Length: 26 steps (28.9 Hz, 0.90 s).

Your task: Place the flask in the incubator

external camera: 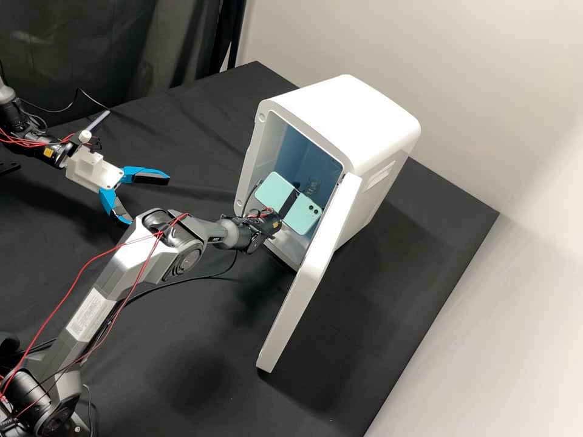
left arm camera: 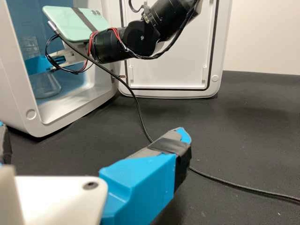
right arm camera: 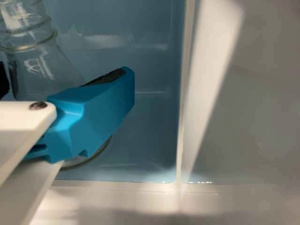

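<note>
The right gripper [left arm camera: 60, 58] sat inside the incubator [external camera: 364, 121], the glass flask [right arm camera: 33, 61] close against it. Whether it clamped the flask could not be told. Leaving the flask there wanted the base flat, then a straight withdrawal. The left gripper [external camera: 147, 199] hung spread apart, well outside.

The right arm [external camera: 200, 233] ends inside the open white incubator [external camera: 364, 121]

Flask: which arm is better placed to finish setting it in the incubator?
Right. The right gripper sits inside the incubator, at the flask. The left gripper hangs open over the bench, outside the open door, so it would likely need a longer reach.
</note>
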Tool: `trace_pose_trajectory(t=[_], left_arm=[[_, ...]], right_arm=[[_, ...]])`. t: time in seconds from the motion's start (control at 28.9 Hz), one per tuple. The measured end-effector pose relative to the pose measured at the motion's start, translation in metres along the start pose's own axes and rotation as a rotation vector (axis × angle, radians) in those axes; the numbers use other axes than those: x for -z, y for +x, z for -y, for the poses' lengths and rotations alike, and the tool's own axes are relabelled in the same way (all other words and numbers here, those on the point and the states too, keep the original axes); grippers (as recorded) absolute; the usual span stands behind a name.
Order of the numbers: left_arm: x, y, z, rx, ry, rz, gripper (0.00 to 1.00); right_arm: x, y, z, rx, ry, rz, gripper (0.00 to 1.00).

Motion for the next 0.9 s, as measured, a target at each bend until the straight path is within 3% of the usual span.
trace_pose_trajectory(t=[0.9], left_arm=[[0.0,0.0,0.0,0.0,0.0,0.0,1.0]], right_arm=[[-0.0013,-0.0006,0.0015,0.006,0.0,0.003,1.0]])
